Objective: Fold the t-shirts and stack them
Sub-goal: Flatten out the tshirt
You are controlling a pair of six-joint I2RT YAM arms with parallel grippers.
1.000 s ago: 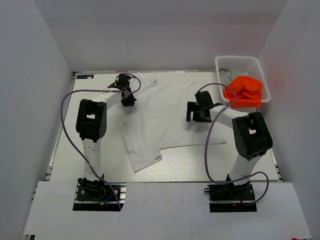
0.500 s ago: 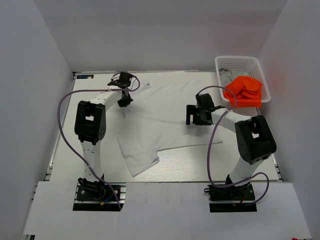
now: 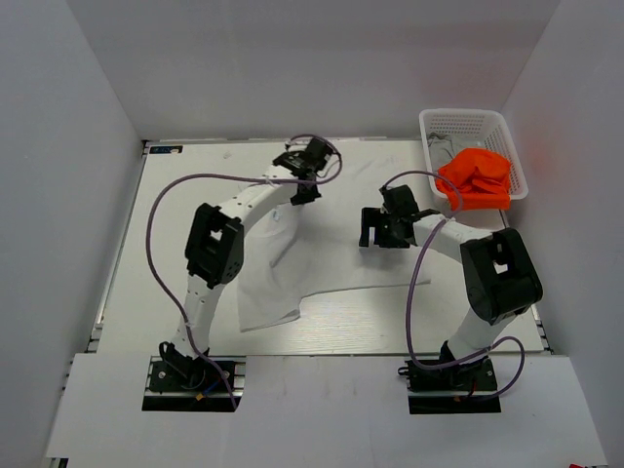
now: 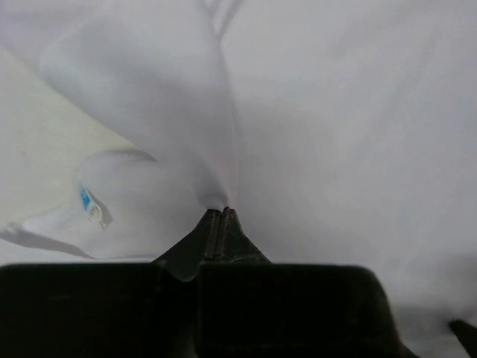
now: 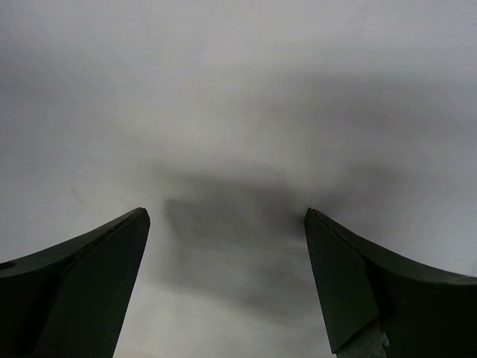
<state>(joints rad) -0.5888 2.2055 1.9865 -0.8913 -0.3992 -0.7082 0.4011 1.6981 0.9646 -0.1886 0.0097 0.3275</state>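
The white t-shirt (image 3: 336,234) lies spread on the table's middle, partly folded over itself. My left gripper (image 3: 304,190) is shut on a pinch of its cloth (image 4: 216,179) near the far edge and holds the fold over the shirt's centre. My right gripper (image 3: 382,226) is open, its fingers (image 5: 97,261) wide apart just above the shirt's flat cloth (image 5: 238,134) on the right side. The orange t-shirt (image 3: 475,178) lies crumpled in the white lattice basket (image 3: 466,122) at the far right. A bit of grey cloth (image 3: 441,148) shows in the basket beside it.
The basket stands at the table's far right corner, close to the right wall. White walls enclose the table on three sides. Purple cables loop from both arms over the table.
My left gripper has swung right from the far left corner toward the middle, dragging the white shirt's left side over itself. My right gripper has hardly moved.
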